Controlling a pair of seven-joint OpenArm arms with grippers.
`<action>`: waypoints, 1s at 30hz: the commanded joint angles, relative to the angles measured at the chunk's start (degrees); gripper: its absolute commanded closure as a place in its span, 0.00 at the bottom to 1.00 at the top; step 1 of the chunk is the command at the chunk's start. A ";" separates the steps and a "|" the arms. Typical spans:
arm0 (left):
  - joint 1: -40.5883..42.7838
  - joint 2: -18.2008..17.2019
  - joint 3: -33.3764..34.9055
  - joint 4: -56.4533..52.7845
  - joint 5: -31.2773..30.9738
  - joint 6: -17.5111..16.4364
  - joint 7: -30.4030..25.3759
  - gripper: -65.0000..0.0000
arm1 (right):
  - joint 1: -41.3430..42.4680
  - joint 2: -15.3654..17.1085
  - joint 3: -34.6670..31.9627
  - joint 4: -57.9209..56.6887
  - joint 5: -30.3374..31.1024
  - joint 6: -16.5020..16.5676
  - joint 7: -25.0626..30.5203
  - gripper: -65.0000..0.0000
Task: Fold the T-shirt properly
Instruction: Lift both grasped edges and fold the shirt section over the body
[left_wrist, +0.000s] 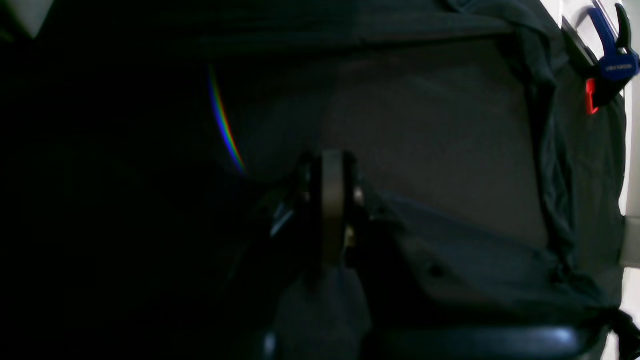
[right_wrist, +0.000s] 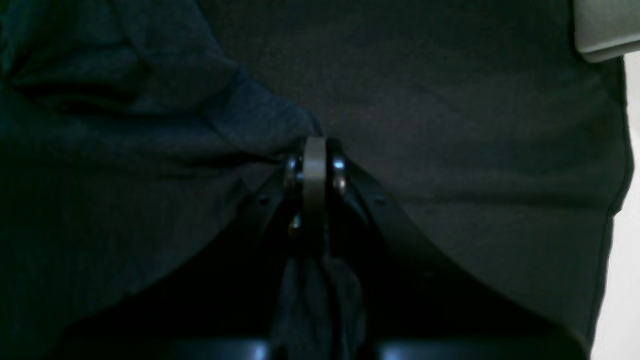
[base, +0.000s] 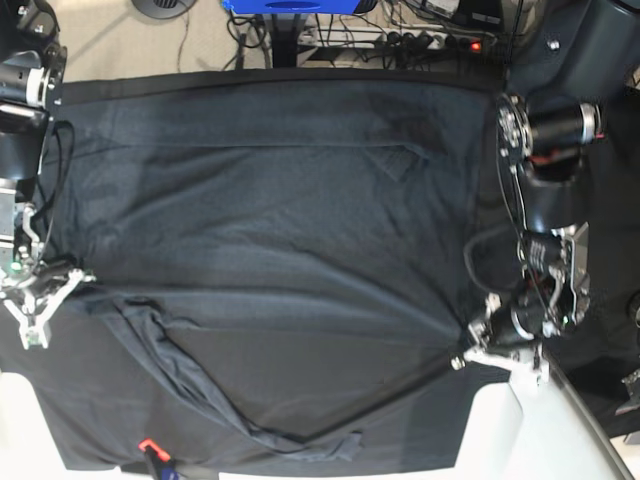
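The T-shirt lies in the left wrist view as a bluish-grey cloth on the black tablecloth. The left gripper has its jaws pressed together, and a pinch of the shirt fabric hangs between them. One blue clamp with a red tab holds the tablecloth at the edge of the table.

In the right wrist view, the T-shirt fills the left side, over the black tablecloth. The right gripper is also closed tight, and shirt fabric is caught in it.

In the base view, one T-shirt is spread wide over the tablecloth, reaching its far edge. One sleeve runs toward the near edge. The two grippers, the right gripper and the left gripper, each hold one side of the shirt. No container is visible.
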 joint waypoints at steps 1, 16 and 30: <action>-1.38 -0.61 -0.14 1.28 -0.78 -0.34 -0.56 1.00 | 1.72 1.09 0.39 0.83 0.22 -2.38 1.16 0.99; 5.38 -2.19 0.48 5.85 -14.23 -0.34 -0.29 1.00 | -0.12 1.09 0.03 1.00 0.22 -4.58 -3.67 0.99; 14.88 -2.19 -0.14 25.45 -14.58 -0.34 13.77 1.00 | -3.20 1.09 0.30 3.29 0.22 -4.58 -7.72 0.99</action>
